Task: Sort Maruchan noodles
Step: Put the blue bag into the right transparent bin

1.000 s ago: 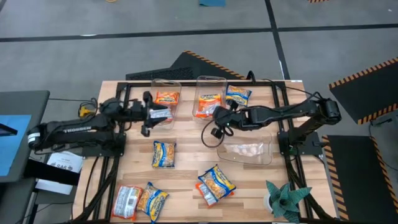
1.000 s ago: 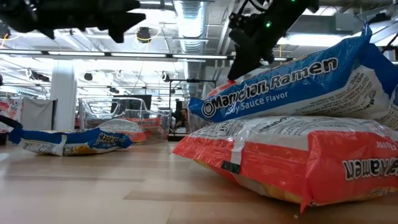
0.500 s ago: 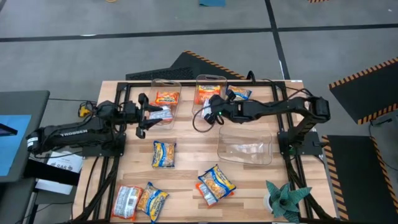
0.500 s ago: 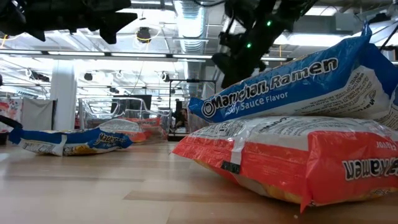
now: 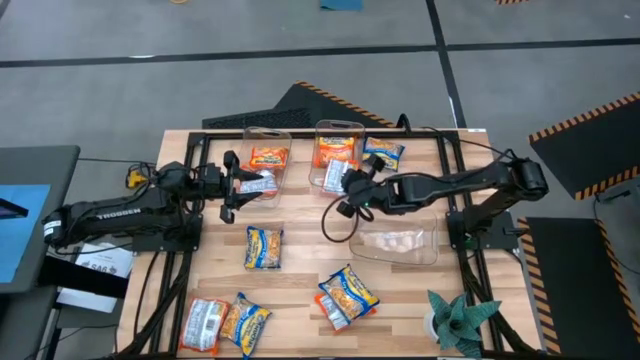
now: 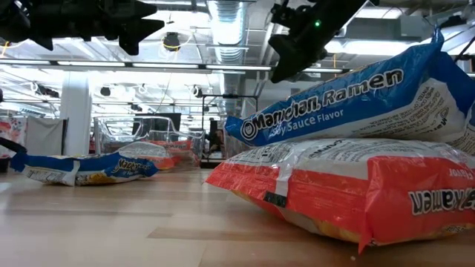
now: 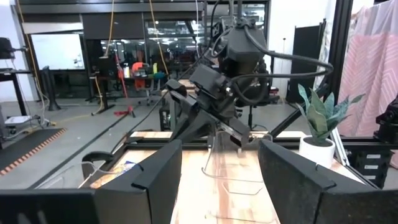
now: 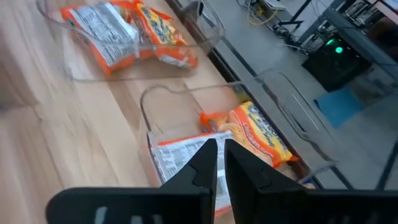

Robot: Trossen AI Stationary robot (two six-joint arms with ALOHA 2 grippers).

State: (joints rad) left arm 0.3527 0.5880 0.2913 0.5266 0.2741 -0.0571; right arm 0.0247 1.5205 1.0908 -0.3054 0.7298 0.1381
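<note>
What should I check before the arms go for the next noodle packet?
1. Left gripper free: ok; fingers open, nothing between them.
2. Right gripper free: ok; fingers shut above the middle bin, nothing seen between them.
3. Middle bin holds one kind: cannot tell; an orange packet and a white-faced packet lie in it.
4. Table sorted: not ok; a blue-yellow packet and others lie loose.
5. Right arm's cable clear: cannot tell; its loop hangs near the table.

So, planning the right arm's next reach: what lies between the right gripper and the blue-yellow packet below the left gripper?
In the high view, the right arm's cable loop and bare wood separate the right gripper from that blue-yellow packet.
</note>
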